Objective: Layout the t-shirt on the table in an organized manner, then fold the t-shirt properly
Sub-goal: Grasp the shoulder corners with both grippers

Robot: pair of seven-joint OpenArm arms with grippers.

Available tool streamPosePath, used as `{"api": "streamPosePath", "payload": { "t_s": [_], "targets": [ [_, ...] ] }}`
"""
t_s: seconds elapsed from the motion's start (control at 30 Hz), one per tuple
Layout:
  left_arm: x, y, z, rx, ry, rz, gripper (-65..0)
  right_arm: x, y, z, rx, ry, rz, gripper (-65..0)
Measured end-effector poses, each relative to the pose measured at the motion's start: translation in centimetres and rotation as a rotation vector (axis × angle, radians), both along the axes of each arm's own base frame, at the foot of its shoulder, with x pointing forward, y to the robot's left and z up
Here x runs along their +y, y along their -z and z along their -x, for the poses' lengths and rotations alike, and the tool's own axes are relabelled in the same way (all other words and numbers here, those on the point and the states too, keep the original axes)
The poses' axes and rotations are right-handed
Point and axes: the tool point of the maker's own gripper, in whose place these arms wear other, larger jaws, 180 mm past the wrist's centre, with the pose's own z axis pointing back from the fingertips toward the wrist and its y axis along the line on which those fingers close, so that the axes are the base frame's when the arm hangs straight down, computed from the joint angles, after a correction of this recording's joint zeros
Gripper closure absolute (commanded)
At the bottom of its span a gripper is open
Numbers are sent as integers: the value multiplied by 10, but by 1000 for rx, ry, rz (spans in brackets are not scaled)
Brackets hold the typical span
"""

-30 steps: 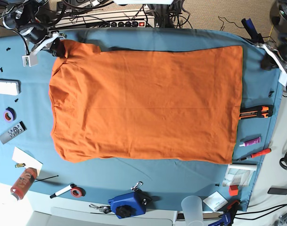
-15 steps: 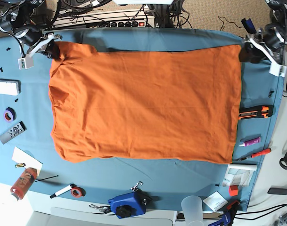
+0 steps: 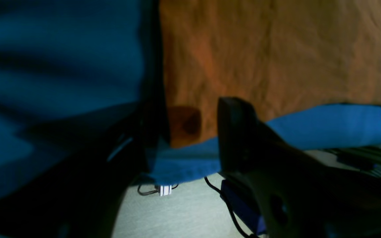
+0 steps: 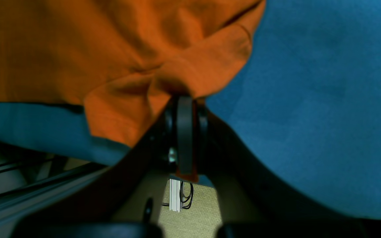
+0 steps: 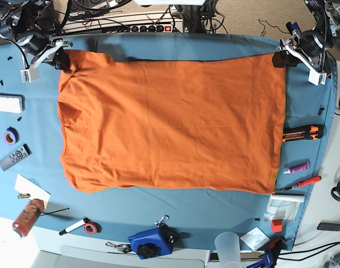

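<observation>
T-shirt (image 5: pixel 172 120) laid flat on table (image 5: pixel 158 209), unfolded; right gripper (image 4: pixel 184 99) pinching its corner, left gripper (image 3: pixel 190 132) jaws apart, empty.

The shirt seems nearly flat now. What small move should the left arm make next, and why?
Probably bring the left end effector down onto the t-shirt corner below it and close. Its jaws stand open with the orange corner below them, not pinched, while the right end effector is shut on the sleeve at the opposite far corner. Both corners held would likely let the far edge be folded.
</observation>
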Motion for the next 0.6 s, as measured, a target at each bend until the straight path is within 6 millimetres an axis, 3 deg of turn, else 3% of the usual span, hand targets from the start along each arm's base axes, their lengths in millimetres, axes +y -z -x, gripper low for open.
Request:
{"api": "streamPosePath", "payload": {
  "t_s": [0.23, 0.3, 0.43, 0.6],
  "targets": [
    [-18, -4, 4, 5, 37, 119, -275, 1, 0, 0, 0, 1, -2, 0],
    [-17, -3, 4, 6, 37, 115, -221, 0, 0, 0, 1, 0, 0, 0],
    [-16, 1, 9, 30, 42, 101, 0, 4, -2, -1, -10, -6, -21, 0],
    [-15, 3, 10, 40, 43, 93, 0, 13, -11, -6, -62, -22, -84, 0]
  ]
}}
